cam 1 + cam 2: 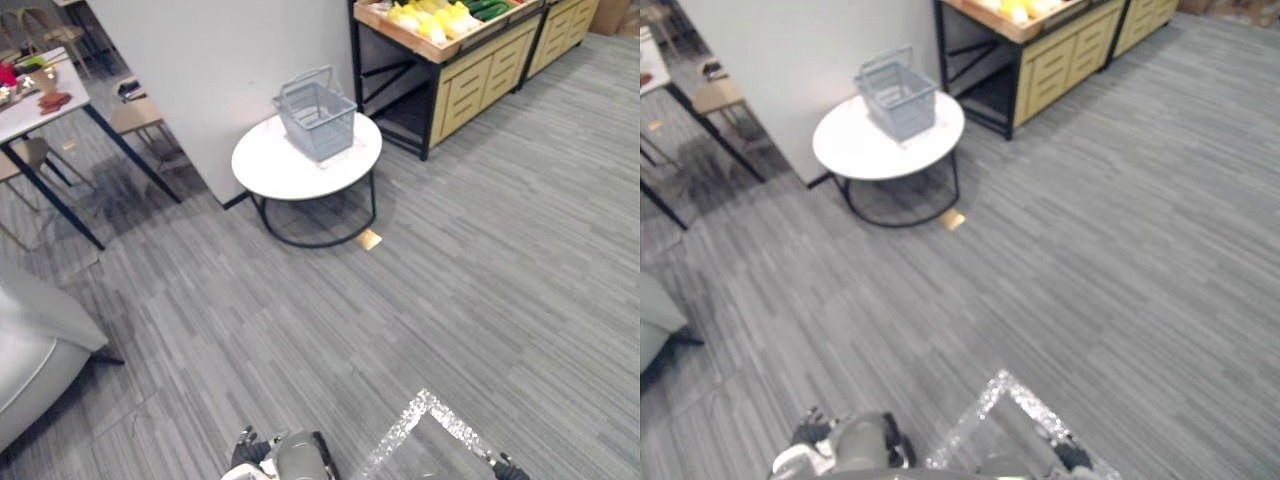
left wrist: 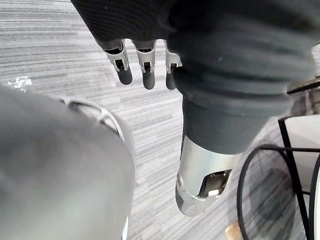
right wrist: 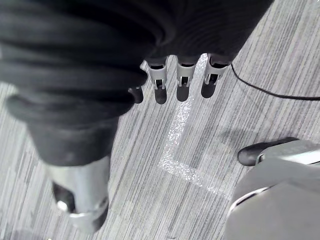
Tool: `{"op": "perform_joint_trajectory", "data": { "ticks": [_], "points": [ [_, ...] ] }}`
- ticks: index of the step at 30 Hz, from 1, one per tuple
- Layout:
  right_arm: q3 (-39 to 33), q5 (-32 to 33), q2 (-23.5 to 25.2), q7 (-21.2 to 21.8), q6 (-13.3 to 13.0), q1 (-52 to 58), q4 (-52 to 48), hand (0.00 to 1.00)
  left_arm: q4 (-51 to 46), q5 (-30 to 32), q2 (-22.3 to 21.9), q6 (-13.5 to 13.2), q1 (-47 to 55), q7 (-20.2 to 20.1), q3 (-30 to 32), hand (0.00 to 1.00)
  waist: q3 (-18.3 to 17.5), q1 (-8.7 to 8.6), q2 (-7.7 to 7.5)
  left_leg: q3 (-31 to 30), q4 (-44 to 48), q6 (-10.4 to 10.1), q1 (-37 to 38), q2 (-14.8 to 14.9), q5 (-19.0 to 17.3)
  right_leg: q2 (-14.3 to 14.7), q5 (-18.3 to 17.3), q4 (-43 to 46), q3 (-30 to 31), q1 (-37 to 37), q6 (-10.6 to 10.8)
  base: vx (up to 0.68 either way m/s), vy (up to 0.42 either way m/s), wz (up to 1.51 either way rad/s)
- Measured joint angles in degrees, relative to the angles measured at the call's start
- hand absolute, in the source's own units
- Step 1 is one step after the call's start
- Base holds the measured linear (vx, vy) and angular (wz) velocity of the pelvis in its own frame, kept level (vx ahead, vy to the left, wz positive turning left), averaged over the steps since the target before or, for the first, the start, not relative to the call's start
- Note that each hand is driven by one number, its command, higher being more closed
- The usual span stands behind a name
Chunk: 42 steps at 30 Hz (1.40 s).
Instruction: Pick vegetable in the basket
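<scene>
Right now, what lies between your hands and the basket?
Left eye view: mostly bare grey floor, a silver tape corner near the robot, and a small tan piece by the white table holding the basket.

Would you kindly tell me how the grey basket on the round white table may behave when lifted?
The basket is probably light: its walls look slotted and nothing shows above its rim. It likely keeps its shape, since its sides stand straight. Pushed, it may slide on the smooth white table.

Open floor (image 1: 470,290) reaches the table (image 1: 268,166) bearing the basket (image 1: 318,120).
</scene>
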Motion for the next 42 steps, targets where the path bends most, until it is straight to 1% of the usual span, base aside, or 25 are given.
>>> {"op": "perform_joint_trajectory", "data": {
  "ticks": [3, 5, 6, 7, 10, 11, 13, 14, 15, 16, 17, 18, 19, 20, 22, 25, 26, 28, 29, 33, 35, 37, 38, 39, 42],
  "points": [
    [1.9, 0.0, 0.0, 0.1, -0.4, -1.4, -1.5, 0.0, 1.9, 0.3, 0.0, 0.4, 0.0, 0.1, 1.6, 0.0, 0.2, 0.16, 0.69, -2.6, -23.3, -1.6, -0.4, -1.2, 6.4, 0.3, -0.8, -2.7, 1.9, 2.1, 1.4, 0.34, 0.184, -0.4],
    [2.6, -0.1, 0.1, 0.1, -0.5, -1.6, -2.2, 0.0, 3.1, 0.9, 0.0, 1.2, 0.8, 0.2, 1.9, 0.0, 0.0, 0.92, 1.73, -5.0, -26.9, -1.9, -1.9, 0.1, 6.7, 0.4, -1.9, -3.5, 4.2, 3.5, 3.3, 0.32, 0.241, -0.62],
    [3.4, -0.1, -0.2, 0.1, -0.5, -1.6, -2.2, 0.0, 3.2, 1.1, -0.2, 1.2, 1.2, 0.2, 2.4, 0.0, -0.1, 1.51, 2.26, -4.8, -25.0, -1.7, -2.1, 0.8, 11.0, -0.4, -2.7, -3.8, 5.7, 4.4, 4.5, 0.38, 0.35, -0.58],
    [4.3, -0.2, 0.2, 0.2, -0.5, -2.1, -2.1, 0.0, 2.4, 1.9, 0.0, 0.9, 1.1, 0.0, 2.5, 0.0, 0.0, 1.76, 1.37, -4.5, -22.9, -1.2, -2.3, -0.1, 12.8, -2.1, -2.2, -2.8, 6.6, 4.4, 5.3, 0.44, 0.415, -0.5],
    [4.7, -1.2, 2.0, 1.3, -0.4, -2.1, -1.9, 0.0, 2.4, 2.6, 1.2, 0.4, 1.7, -0.8, 2.5, 0.0, -1.4, 2.13, -1.4, -3.1, -20.1, 1.1, -1.8, -3.3, 11.4, -6.2, -0.3, 3.2, 8.3, 1.3, 7.0, 0.34, 0.291, -0.25],
    [4.7, -2.5, 2.2, 1.6, -0.4, -1.7, -1.6, 0.0, 2.5, 2.7, 1.3, 0.4, 2.1, -0.7, 2.6, 0.0, -2.2, 2.24, -2.6, -1.5, -18.9, 2.8, -0.9, -4.9, 9.6, -8.1, 1.2, 6.6, 9.7, 0.0, 7.4, 0.48, 0.336, -0.15],
    [4.5, -3.2, 2.0, 1.5, -0.4, -1.4, -0.7, 0.0, 2.9, 3.1, 1.3, 0.9, 2.1, -0.3, 2.8, 0.0, -2.3, 2.48, -2.76, 0.4, -17.8, 4.9, 1.8, -6.0, 7.0, -9.0, 6.4, 12.8, 11.1, -1.7, 7.3, 0.42, 0.278, -0.21],
    [4.4, -4.6, 2.1, 1.6, -0.4, -1.3, -0.1, 0.0, 2.8, 4.3, 1.7, 1.6, 2.1, 0.0, 2.6, 0.0, -2.4, 2.41, -2.68, 0.7, -17.0, 5.2, 3.5, -6.5, 4.9, -9.2, 11.9, 20.1, 10.7, -4.7, 9.2, 0.43, 0.303, -0.17],
    [3.9, -4.6, 2.1, 1.7, -0.4, -1.1, -0.1, 0.0, 2.5, 4.9, 2.4, 1.8, 2.3, 0.3, 1.0, 0.0, -2.5, 1.93, -2.99, 1.2, -17.7, 5.4, 6.4, -6.8, 2.3, -10.3, 19.5, 29.5, 9.6, -8.9, 13.0, 0.44, 0.295, -0.08],
    [3.9, -4.8, 2.0, 1.6, -0.4, -1.1, -0.1, 0.0, 2.1, 5.0, 2.5, 1.8, 2.3, 0.4, -0.3, 0.0, -2.3, 1.61, -3.39, 1.4, -18.4, 5.5, 7.9, -7.3, 1.2, -11.2, 23.0, 34.2, 9.3, -10.8, 14.9, 0.51, 0.272, 0.09],
    [3.9, -5.2, 1.9, 1.6, -0.4, -1.1, 0.1, 0.0, 1.1, 5.0, 3.6, 1.8, 2.3, 0.9, -2.0, 0.0, -2.0, 1.17, -4.0, 1.4, -18.7, 5.9, 10.4, -8.5, -0.2, -12.9, 21.5, 44.4, 8.4, -15.4, 15.0, 0.42, 0.169, 0.1],
    [3.9, -6.1, 1.3, 1.5, -0.4, -1.1, 0.0, 0.0, -0.1, 4.8, 3.4, 1.8, 1.4, 1.2, -3.3, 0.0, -1.7, 0.98, -3.97, 1.3, -20.1, 6.1, 14.0, -9.2, -1.1, -14.0, 16.6, 51.5, 5.7, -19.5, 13.0, 0.41, 0.134, 0.06],
    [3.9, -6.4, 0.8, 1.5, -0.4, -1.1, -0.2, 0.0, -1.0, 4.6, 3.1, 1.7, 1.0, 1.3, -3.9, 0.0, -1.3, 0.91, -3.46, 1.2, -21.3, 5.8, 16.3, -9.2, -1.6, -14.4, 14.4, 53.4, 3.5, -21.1, 11.5, 0.31, 0.055, -0.06],
    [3.9, -6.4, -0.3, 1.4, -0.4, -1.0, -0.2, 0.0, -2.7, 4.0, 2.8, 1.6, 0.8, 1.5, -5.2, 0.0, -0.5, 0.69, -2.17, 1.1, -24.2, 5.7, 21.0, -8.9, -1.9, -15.1, 9.9, 53.9, -1.5, -23.2, 8.1, 0.38, 0.041, 0.02],
    [3.9, -6.6, -0.9, 1.4, -0.3, -0.4, -0.5, 0.0, -5.3, 3.9, 2.1, 1.1, -0.2, 1.8, -5.8, 0.0, -0.3, -0.43, -0.89, 0.0, -26.7, 5.0, 25.1, -8.2, -2.9, -15.2, 5.2, 47.2, -8.1, -26.3, 6.4, 0.37, -0.016, 0.25],
    [2.1, -6.8, -0.7, 1.2, -0.5, 0.2, -1.3, 0.0, -7.3, 1.8, 0.8, -0.4, -3.5, 2.9, -5.7, 0.0, -0.3, -0.93, -0.81, -2.7, -26.9, 2.3, 26.5, -7.4, -5.0, -15.0, 7.0, 21.2, -12.6, -30.5, 7.5, 0.42, -0.252, 0.54],
    [1.3, -6.9, -0.7, 0.9, -0.2, 0.2, -1.4, 0.0, -7.1, 1.7, 0.6, -0.8, -3.9, 3.2, -5.4, 0.0, -0.3, -0.93, -0.95, -3.9, -27.0, 0.7, 27.4, -7.1, -6.0, -14.9, 12.2, 7.6, -12.3, -30.1, 7.8, 0.32, -0.299, 0.44],
    [-0.6, -7.6, -0.8, 0.3, -0.1, 0.5, -1.3, 0.0, -4.7, 1.7, -0.8, -0.8, -3.8, 3.2, -4.5, 0.0, 0.4, -0.46, -0.34, -4.9, -28.8, -1.4, 30.0, -6.1, -7.1, -13.6, 24.0, 1.5, -13.1, -27.8, 6.1, 0.44, -0.352, 0.26],
    [-2.4, -8.9, -1.3, -0.2, 0.0, -0.7, -1.4, 0.0, -2.3, 1.8, -2.2, -0.6, -3.9, 3.1, -4.5, 0.0, 0.3, -0.27, 1.93, -5.4, -29.8, -1.4, 30.2, -5.6, -5.7, -13.0, 19.7, 6.4, -13.1, -29.7, 5.9, 0.44, -0.254, 0.11],
    [-4.9, -9.0, -1.5, -0.2, 0.2, 0.0, -1.1, 0.0, 2.2, 2.4, -3.2, 0.3, -0.7, 3.2, -2.4, 0.0, 0.1, -0.37, 1.69, -7.3, -28.2, -2.8, 35.3, -4.6, -2.0, -15.4, 5.9, 23.3, -13.4, -29.5, 5.3, 0.45, -0.264, 0.22],
    [-4.9, -9.1, -1.8, -0.1, 0.1, -0.2, -0.7, 0.0, 3.6, 2.8, -3.6, 0.8, -0.3, 3.2, -0.7, 0.0, -0.5, -0.49, 2.57, -9.0, -22.3, -3.0, 32.7, -3.2, -1.9, -15.6, 3.1, 24.0, -15.3, -27.9, 5.6, 0.41, -0.232, 0.4],
    [-4.9, -9.1, -1.8, -0.1, 0.5, 0.0, 0.5, 0.0, 3.4, 2.8, -3.4, 1.3, -0.8, 3.3, 1.0, 0.0, -0.4, -1.01, 2.15, -10.6, -9.0, -6.1, 25.3, -1.2, 0.1, -16.4, 2.3, 23.2, -18.3, -25.1, 5.2, 0.37, -0.175, 0.7],
    [-4.8, -9.1, -2.0, -0.3, 0.7, 0.4, 0.6, 0.0, 3.3, 2.6, -3.3, 1.6, -1.0, 3.4, 2.2, 0.0, -0.2, -1.33, 1.87, -10.1, -0.4, -8.1, 21.2, 1.0, 4.1, -16.8, 2.0, 22.3, -20.4, -22.3, 4.8, 0.44, -0.115, 0.48],
    [-4.3, -9.2, -2.1, -0.4, 0.7, 0.4, 0.6, 0.0, 3.0, 2.6, -3.1, 1.6, -0.9, 3.5, 3.3, 0.0, 0.2, -1.05, 1.03, -7.3, 5.7, -7.8, 19.3, 2.9, 8.9, -16.8, 1.9, 20.6, -20.8, -19.2, 4.7, 0.44, -0.084, 0.33],
    [-4.1, -10.9, -3.1, -0.7, 0.6, -0.3, 0.3, 0.0, 2.9, 2.3, -3.2, 1.4, -1.5, 3.3, 3.8, 0.0, 0.3, -0.45, 0.96, 1.4, 16.0, -6.3, 13.9, 4.9, 3.5, -17.1, 2.6, 14.8, -21.3, -13.5, 5.8, 0.29, 0.034, 0.06]
  ]
}}
